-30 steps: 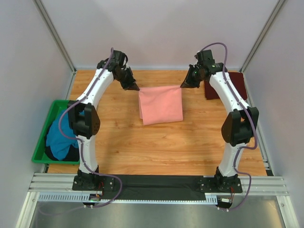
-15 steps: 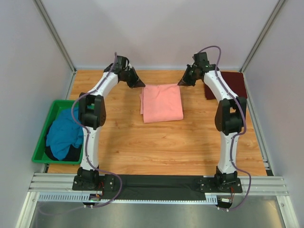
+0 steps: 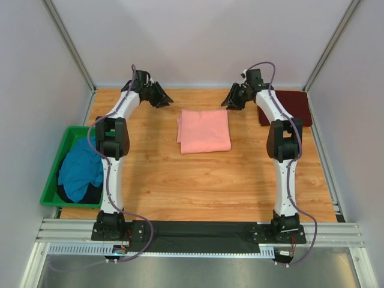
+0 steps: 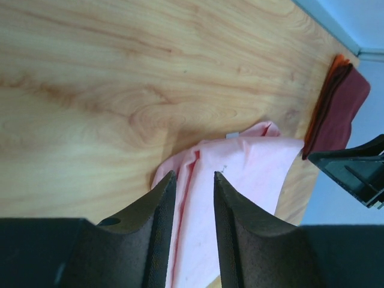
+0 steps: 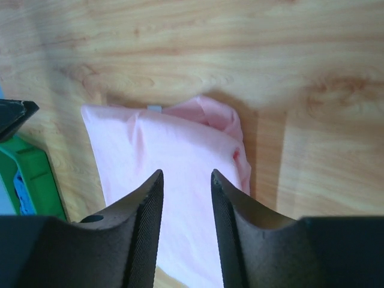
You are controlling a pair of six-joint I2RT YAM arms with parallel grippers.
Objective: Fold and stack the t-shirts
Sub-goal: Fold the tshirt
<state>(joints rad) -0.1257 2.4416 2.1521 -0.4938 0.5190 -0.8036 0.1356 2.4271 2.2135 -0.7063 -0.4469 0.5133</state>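
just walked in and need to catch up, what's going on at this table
Two robot arms are folding and stacking t-shirts. The salmon-pink t-shirt lies folded in the middle of the table. The left claw and right claw hover open beyond its far corners, holding nothing. A folded maroon t-shirt sits at the far right corner, and a teal t-shirt is bunched in the green bin at the left, not yet folded.

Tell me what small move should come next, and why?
Probably lower the right gripper onto the right edge of the pink t-shirt to grip it. It lies folded flat; that gripper and the left gripper hover open off its far corners, and the folded maroon t-shirt looks like the stack base.
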